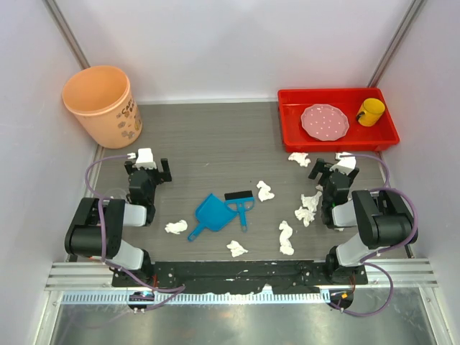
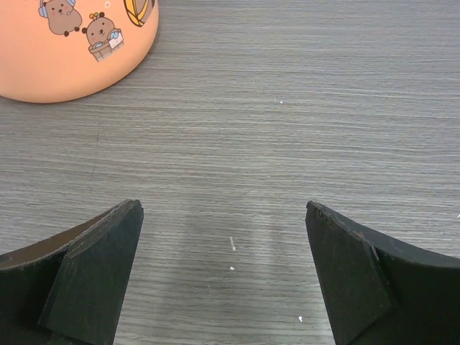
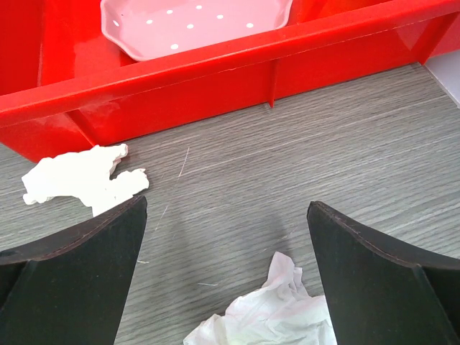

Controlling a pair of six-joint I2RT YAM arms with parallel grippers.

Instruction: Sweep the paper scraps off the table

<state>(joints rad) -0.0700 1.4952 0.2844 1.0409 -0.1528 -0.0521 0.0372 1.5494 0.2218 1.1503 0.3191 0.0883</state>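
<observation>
Several white paper scraps lie on the dark grey table (image 1: 215,136): one at the left (image 1: 175,227), two at the front (image 1: 236,249) (image 1: 286,237), one in the middle (image 1: 265,190), and others on the right (image 1: 309,207) (image 1: 299,158). A blue dustpan (image 1: 210,214) and a blue brush (image 1: 240,203) lie in the middle. My left gripper (image 1: 148,172) (image 2: 223,208) is open and empty over bare table. My right gripper (image 1: 336,175) (image 3: 226,205) is open, with one scrap (image 3: 266,316) low between its fingers and another (image 3: 79,176) ahead on the left.
An orange bucket (image 1: 100,104) (image 2: 72,43) stands at the back left. A red tray (image 1: 287,128) (image 3: 215,79) at the back right holds a pink plate (image 1: 325,122) (image 3: 194,21) and a yellow cup (image 1: 371,111). White walls enclose the table.
</observation>
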